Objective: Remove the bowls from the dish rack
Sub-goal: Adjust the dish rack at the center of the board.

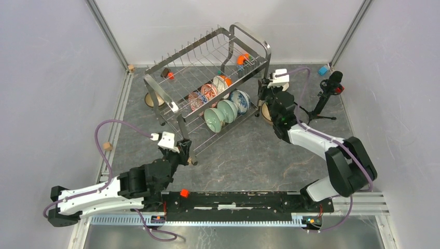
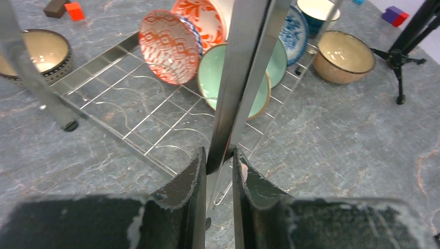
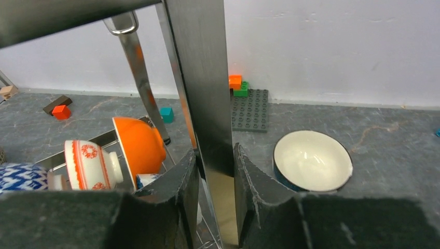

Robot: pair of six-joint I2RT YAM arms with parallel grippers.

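Dish rack (image 2: 241,78) post half-hides pale green bowl (image 2: 209,78) (left wrist).

**Table** (image 1: 249,155): grey, marble-veined top. Standing directly on it:
- dish rack (image 1: 207,88), on thin legs, 11 o'clock of centre
- dark patterned bowl (image 2: 31,54), upright, just beside the rack, 10 o'clock
- pink-brown bowl (image 2: 345,57), upright, 2 o'clock
- teal-and-white bowl (image 3: 311,161), upright, near it, farther back
- small black tripod (image 1: 317,106), between 2 and 3 o'clock, farther out
- blue block (image 1: 323,69), 2 o'clock, far edge
- brown block (image 2: 54,8) and red block (image 2: 75,10), touching, 11 o'clock
- grey baseplate (image 3: 250,109) carrying orange and green bricks, 12 o'clock, by the wall
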